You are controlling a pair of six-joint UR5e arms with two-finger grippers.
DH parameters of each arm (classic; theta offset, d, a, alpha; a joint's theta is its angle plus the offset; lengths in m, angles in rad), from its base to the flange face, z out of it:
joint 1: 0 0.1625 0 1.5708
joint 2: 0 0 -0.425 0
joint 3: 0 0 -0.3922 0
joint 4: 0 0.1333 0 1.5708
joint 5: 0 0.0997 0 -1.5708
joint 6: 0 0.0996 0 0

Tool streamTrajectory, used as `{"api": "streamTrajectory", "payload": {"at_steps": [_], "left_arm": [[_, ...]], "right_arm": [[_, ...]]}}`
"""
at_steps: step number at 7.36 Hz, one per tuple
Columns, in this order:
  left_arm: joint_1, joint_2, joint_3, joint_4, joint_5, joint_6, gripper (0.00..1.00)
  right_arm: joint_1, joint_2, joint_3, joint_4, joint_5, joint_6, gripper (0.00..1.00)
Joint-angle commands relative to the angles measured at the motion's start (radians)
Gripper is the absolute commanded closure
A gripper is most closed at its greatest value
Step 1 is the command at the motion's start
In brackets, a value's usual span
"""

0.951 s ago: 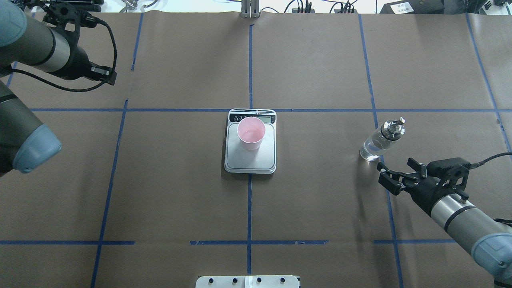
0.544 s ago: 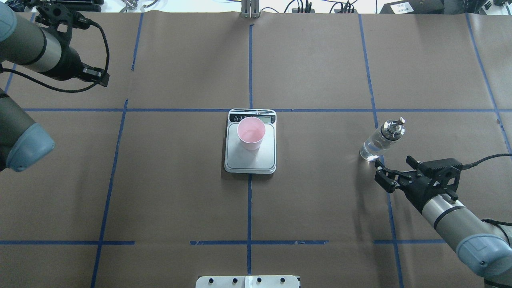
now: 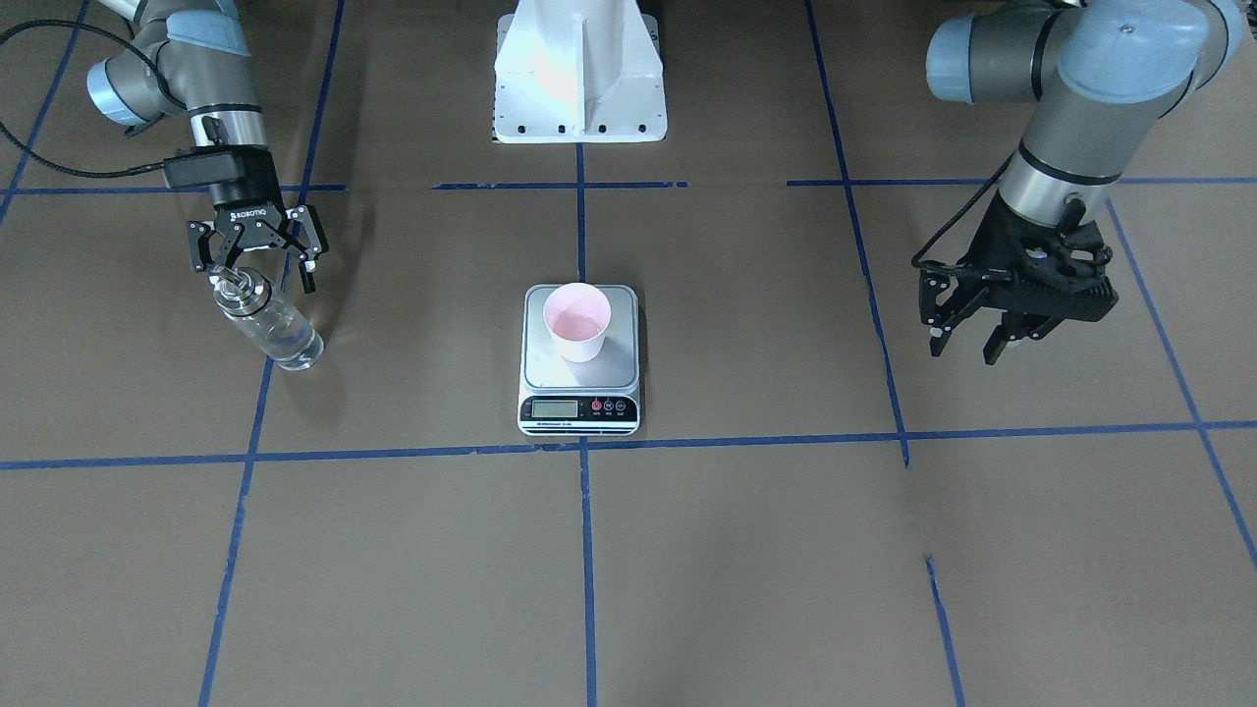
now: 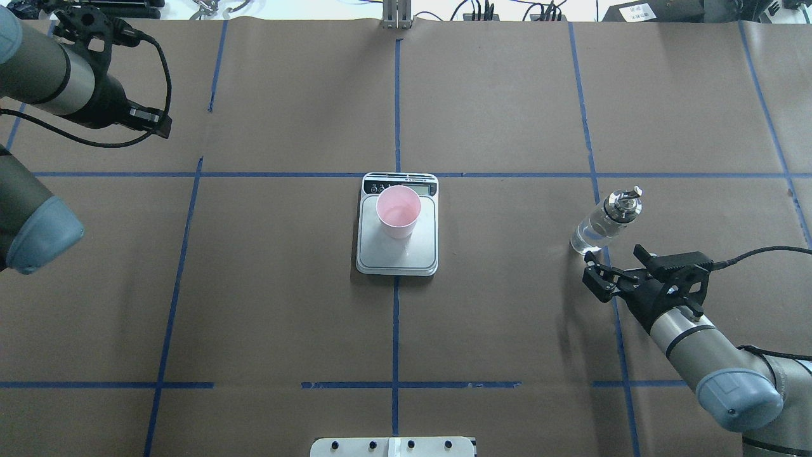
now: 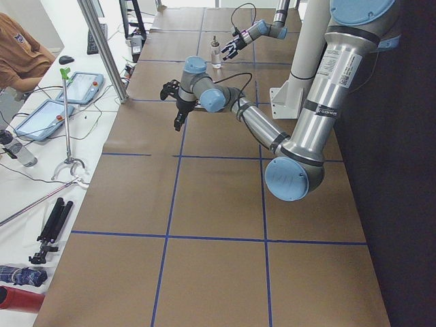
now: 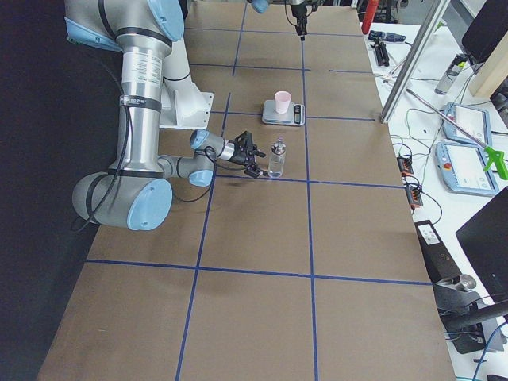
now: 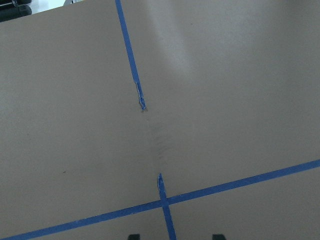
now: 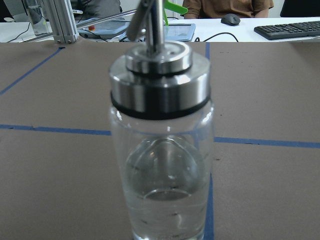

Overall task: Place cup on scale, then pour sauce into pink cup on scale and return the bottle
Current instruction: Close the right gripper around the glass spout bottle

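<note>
The pink cup (image 4: 398,211) stands upright on the scale (image 4: 397,257) at the table's centre; both also show in the front view, the cup (image 3: 577,320) on the scale (image 3: 617,369). The clear glass bottle (image 4: 599,225) with a silver cap stands on the table at the right, about half full of clear sauce (image 8: 162,200). My right gripper (image 4: 612,261) is open and empty just in front of the bottle (image 3: 270,324), its fingers apart from the glass. My left gripper (image 3: 967,344) is open and empty, hanging above the table far to the left.
Blue tape lines cross the brown paper table cover (image 4: 507,317). The robot's white base (image 3: 579,74) stands at the near edge. Tablets, cables and an operator show beyond the far edge in the exterior left view (image 5: 41,102).
My right gripper has moved closer to the bottle, still open. My left arm has barely moved. The cup, scale and bottle have not moved.
</note>
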Motion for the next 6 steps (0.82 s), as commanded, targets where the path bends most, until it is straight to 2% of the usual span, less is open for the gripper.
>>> {"api": "streamTrajectory", "payload": {"at_steps": [1,5,6], "left_arm": [[0.0,0.0,-0.004,0.002,-0.001,-0.002,0.42],[0.0,0.0,-0.004,0.002,-0.001,-0.002,0.41],[0.0,0.0,-0.004,0.002,-0.001,-0.002,0.41]], "right_arm": [[-0.001,0.012,-0.009,0.001,-0.008,-0.001,0.0],[0.0,0.047,-0.028,-0.001,-0.022,-0.013,0.01],[-0.001,0.066,-0.048,-0.002,-0.062,-0.016,0.02]]}}
